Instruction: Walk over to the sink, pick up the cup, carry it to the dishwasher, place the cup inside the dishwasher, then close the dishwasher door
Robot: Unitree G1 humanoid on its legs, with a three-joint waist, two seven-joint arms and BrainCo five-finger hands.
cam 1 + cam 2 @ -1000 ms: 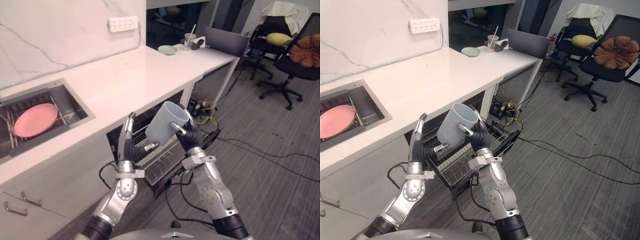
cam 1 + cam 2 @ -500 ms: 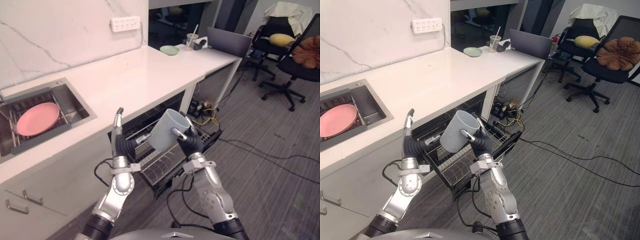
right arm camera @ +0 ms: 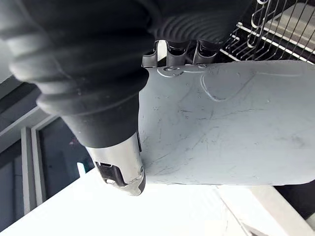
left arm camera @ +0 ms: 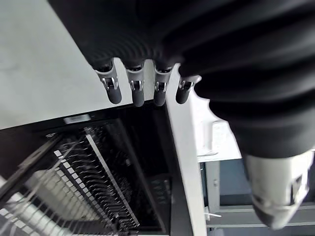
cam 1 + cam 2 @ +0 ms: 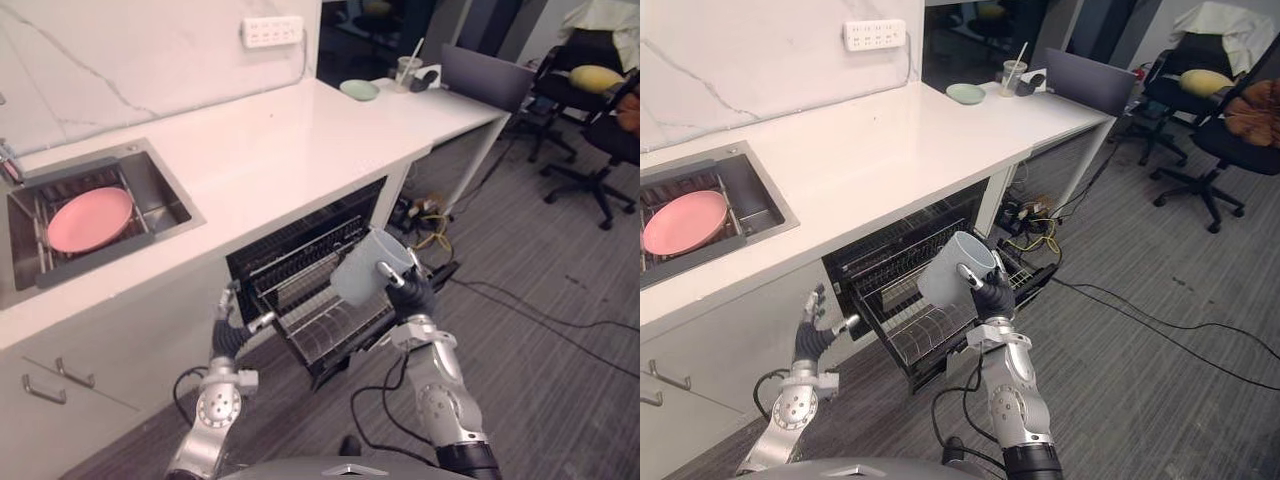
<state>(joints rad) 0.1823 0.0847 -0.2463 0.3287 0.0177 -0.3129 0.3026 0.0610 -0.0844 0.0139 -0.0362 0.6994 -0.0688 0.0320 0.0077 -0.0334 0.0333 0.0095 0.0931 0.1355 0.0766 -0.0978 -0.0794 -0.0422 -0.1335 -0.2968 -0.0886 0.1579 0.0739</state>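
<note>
Right hand (image 5: 412,296) wrapped round the side wall of the pale cup (image 5: 362,275), tilted over the pulled-out dishwasher rack (image 5: 318,330) (left hand (image 5: 811,335) loose, empty, down low); cup looks rigid, light, smooth, probably breakable, so grip mid-wall and set down gently.

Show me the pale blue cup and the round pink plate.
pale blue cup (image 5: 356,278): left eye view, its side wall.
round pink plate (image 5: 90,219): left eye view, its middle.
</note>
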